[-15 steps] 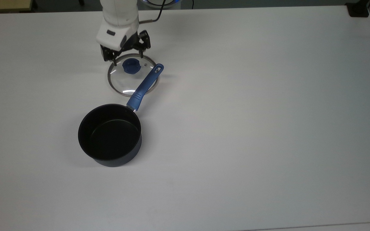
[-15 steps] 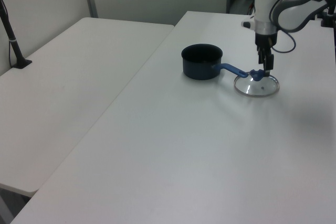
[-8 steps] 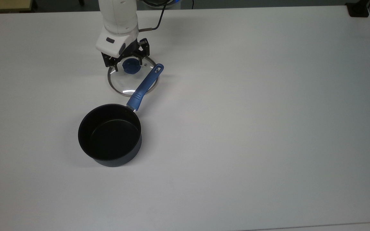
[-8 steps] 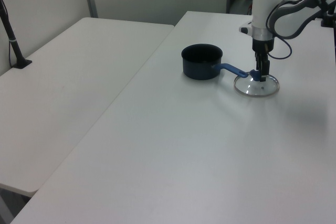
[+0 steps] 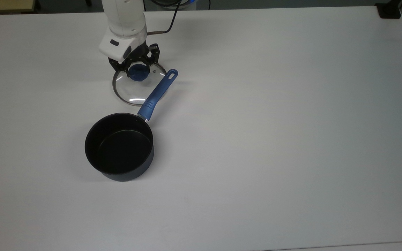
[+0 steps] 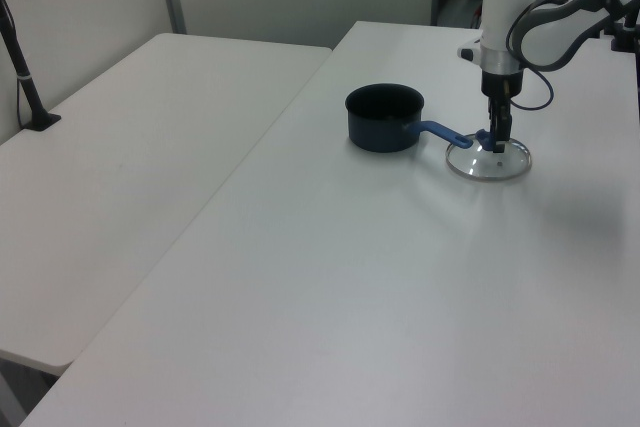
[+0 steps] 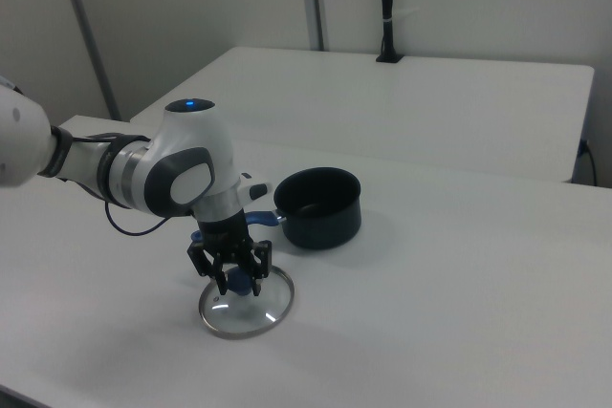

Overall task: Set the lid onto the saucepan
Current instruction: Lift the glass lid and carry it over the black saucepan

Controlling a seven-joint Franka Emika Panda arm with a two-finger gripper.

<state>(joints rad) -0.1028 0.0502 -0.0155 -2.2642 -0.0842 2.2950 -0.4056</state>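
My end effector [image 5: 138, 68] is closed around the blue knob [image 5: 138, 73] of the glass lid [image 5: 136, 91], which sits on the white bench [image 5: 274, 122]. The saucepan [image 5: 119, 146] stands near, its blue handle [image 5: 158, 92] crossing above the lid's rim.

White rounded casings with grey joint sections are being shown on the Franka Panda arm [image 7: 172, 174]. A small blue light is being displayed on top of the wrist housing [image 7: 189, 103]. A black two-finger gripper [image 5: 135, 67] is being carried under a white flange [image 5: 116, 47] marked with a dark oval button. A black cable [image 5: 168, 19] is being routed along the wrist.
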